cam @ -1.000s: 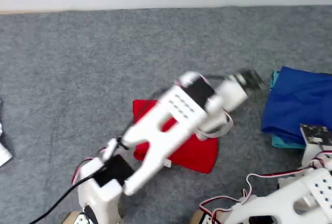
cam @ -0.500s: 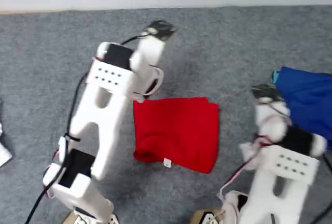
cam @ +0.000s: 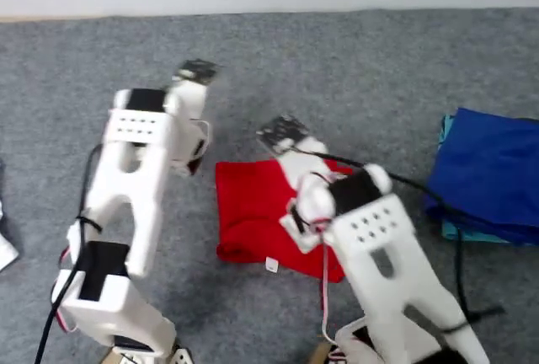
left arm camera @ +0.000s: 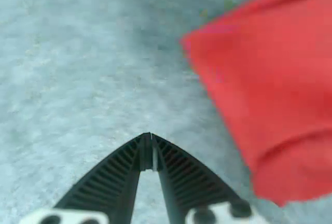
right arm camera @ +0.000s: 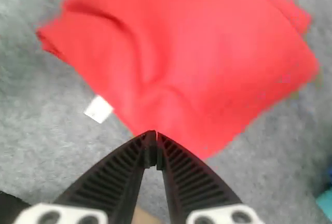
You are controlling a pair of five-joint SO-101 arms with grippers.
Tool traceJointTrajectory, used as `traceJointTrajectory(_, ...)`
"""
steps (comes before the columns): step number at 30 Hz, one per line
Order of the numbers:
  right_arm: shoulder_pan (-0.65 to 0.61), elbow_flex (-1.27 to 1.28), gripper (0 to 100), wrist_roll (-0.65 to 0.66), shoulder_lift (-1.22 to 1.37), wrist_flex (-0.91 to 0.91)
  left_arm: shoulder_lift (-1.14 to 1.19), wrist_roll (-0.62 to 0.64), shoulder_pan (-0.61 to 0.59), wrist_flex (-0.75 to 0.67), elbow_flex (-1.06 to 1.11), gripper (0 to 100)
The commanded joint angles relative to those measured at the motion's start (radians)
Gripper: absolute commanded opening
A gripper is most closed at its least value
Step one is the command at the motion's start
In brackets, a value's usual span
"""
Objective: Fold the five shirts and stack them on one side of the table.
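The red shirt (cam: 253, 204) lies folded in the middle, not yet on the blue-topped stack (cam: 493, 170) at right (more shirts likely remain); left tool (left arm camera: 148, 143) and right tool (right arm camera: 151, 138) are closed, empty.

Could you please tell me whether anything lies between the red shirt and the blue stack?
No loose thing does: bare grey table separates the red shirt from the blue stack; only the right arm and its black cable reach over that gap.

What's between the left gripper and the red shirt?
Only bare grey table. The left wrist view shows it: the left gripper, shut, hangs over the grey, and the red shirt lies apart from it.
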Motion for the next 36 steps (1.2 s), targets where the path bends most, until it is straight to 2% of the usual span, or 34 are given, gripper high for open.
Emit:
traceJointTrajectory(1,-0.059,-0.140,0.9,-0.012,0.124,-0.028,-0.063,-0.008,-0.092,-0.034,-0.002,0)
traceJointTrajectory(6,-0.125,-0.273,0.9,-0.057,0.278,-0.030,-0.063,-0.008,-0.158,-0.032,-0.001,0)
traceJointTrajectory(11,-0.194,-0.356,0.9,-0.072,0.400,-0.030,-0.063,-0.006,-0.276,-0.031,-0.005,0)
traceJointTrajectory(18,-0.289,-0.396,0.9,-0.072,0.524,-0.033,-0.064,0.026,-0.434,-0.018,-0.007,0)
traceJointTrajectory(24,-0.306,-0.400,0.9,-0.071,0.604,-0.133,-0.075,0.028,-0.548,0.002,-0.059,0)
traceJointTrajectory(29,-0.311,-0.400,0.9,-0.071,0.690,-0.183,-0.183,0.028,-0.565,0.017,-0.065,0)
traceJointTrajectory(36,-0.437,-0.394,0.9,-0.071,0.717,-0.064,-0.267,0.026,-0.566,0.018,-0.065,0)
